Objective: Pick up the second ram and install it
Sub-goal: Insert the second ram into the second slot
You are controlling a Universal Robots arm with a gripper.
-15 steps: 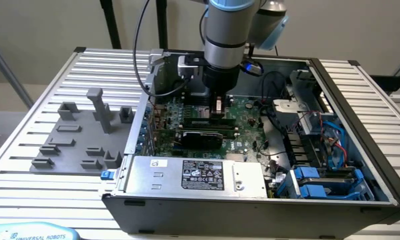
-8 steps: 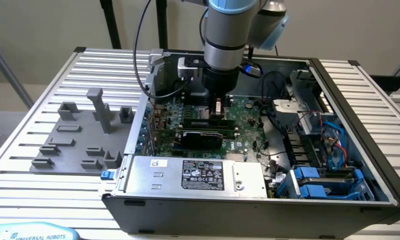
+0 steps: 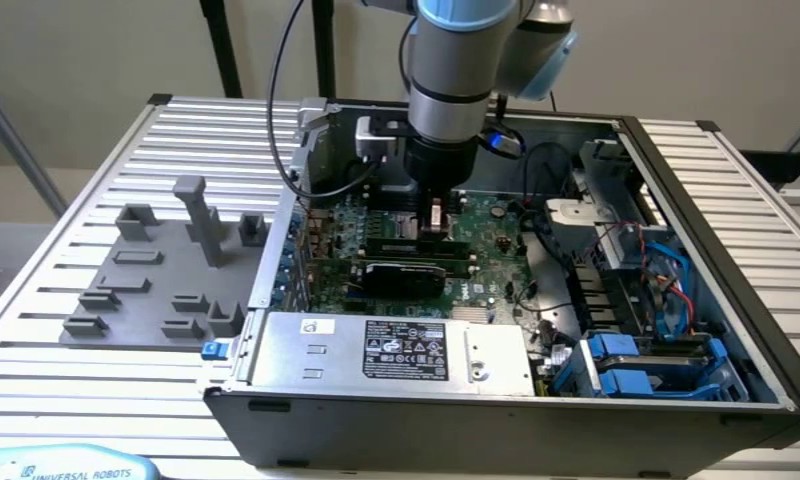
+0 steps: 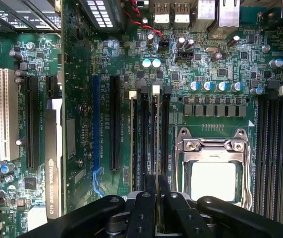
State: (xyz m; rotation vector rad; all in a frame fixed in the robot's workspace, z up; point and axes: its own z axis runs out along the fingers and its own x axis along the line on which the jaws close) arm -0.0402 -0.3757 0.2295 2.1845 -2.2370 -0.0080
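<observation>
Black fingers [image 4: 142, 210] of our hand [image 4: 155, 198] fill the near edge of the wrist view, closed on the second ram [image 4: 155, 144] — a thin stick seen edge-on, running away from the fingers along the row of memory slots beside the processor socket [image 4: 212, 163]. In the exterior view the hand [image 3: 434, 222] is down inside the open computer case [image 3: 507, 400], standing upright over the motherboard [image 3: 487, 250], with the stick [image 3: 434, 215] a long dark green board running left to right at its tip.

We judge the step in hand to be the install itself: the pick is done, and the stick sits over or in its slot. We cannot tell whether it is already seated or only resting on the slot mouth. Finishing this calls for a straight push down along the slot, the stick kept square to it so the end latches can close; a tilt would jam one end.

Counting: one arm, one hand, one case. Next to the held stick we see another slot [image 4: 133, 141] with a white latch that looks filled — one stick already in, we think. On the worktop [image 3: 93, 370] at the exterior view's left lies one grey holder plate [image 3: 160, 280] carrying several blocks, roughly ten; we cannot count them exactly
</observation>
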